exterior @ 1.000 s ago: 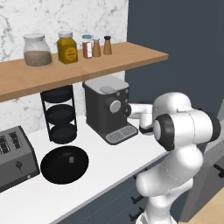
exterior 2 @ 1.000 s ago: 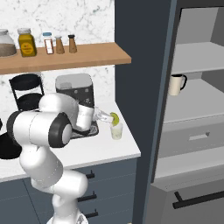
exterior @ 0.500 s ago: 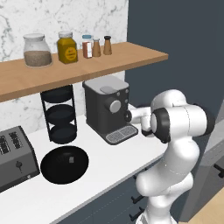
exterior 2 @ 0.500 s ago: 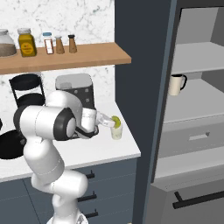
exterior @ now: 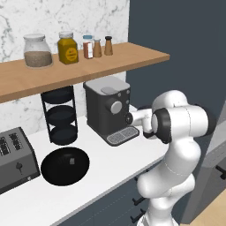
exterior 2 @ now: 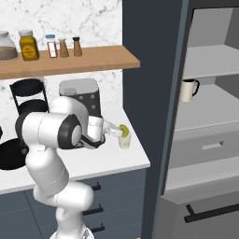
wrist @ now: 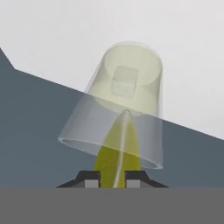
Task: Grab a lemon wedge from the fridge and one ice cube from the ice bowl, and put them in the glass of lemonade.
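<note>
Swinging a bit further right since a moment ago, the white arm's gripper [exterior 2: 117,132] pinches a yellow lemon wedge [wrist: 118,146] just over the glass of lemonade [exterior 2: 124,139] on the white counter [exterior 2: 116,161].

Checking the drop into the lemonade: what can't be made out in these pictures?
- Left base view: the arm's own body hides the gripper and glass.
- Right base view: lemon wedge over the glass of lemonade, too small to judge contact.
- Hand view: gripper fingertips cut off below.
</note>
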You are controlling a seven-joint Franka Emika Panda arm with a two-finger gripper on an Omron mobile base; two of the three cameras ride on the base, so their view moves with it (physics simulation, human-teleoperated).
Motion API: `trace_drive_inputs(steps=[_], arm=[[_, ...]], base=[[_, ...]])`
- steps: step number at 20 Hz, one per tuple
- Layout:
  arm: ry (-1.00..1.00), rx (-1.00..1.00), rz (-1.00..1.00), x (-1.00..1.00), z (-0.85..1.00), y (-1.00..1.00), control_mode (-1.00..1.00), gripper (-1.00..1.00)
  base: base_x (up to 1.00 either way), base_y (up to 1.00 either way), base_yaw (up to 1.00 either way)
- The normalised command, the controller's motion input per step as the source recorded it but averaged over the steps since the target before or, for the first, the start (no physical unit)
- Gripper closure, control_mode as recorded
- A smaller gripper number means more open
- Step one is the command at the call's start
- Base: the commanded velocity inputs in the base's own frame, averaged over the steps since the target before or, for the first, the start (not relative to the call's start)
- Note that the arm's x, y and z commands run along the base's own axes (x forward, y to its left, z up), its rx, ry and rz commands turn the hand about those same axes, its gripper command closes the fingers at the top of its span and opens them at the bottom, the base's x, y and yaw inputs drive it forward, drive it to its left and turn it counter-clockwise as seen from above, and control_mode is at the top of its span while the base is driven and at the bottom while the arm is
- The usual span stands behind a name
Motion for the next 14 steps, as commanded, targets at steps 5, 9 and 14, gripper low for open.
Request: trace_drive_inputs(steps=[5, 9, 14], arm=[[-0.01, 0.00, 0.00, 0.00, 0.01, 0.00, -1.00, -1.00], [-0.05, 0.00, 0.00, 0.00, 0.07, 0.00, -1.00, -1.00], [-0.08, 0.00, 0.00, -0.12, 0.32, 0.00, -1.00, -1.00]], base=[[0.00, 0.00, 0.00], [0.00, 0.00, 0.00], [0.00, 0.00, 0.00]])
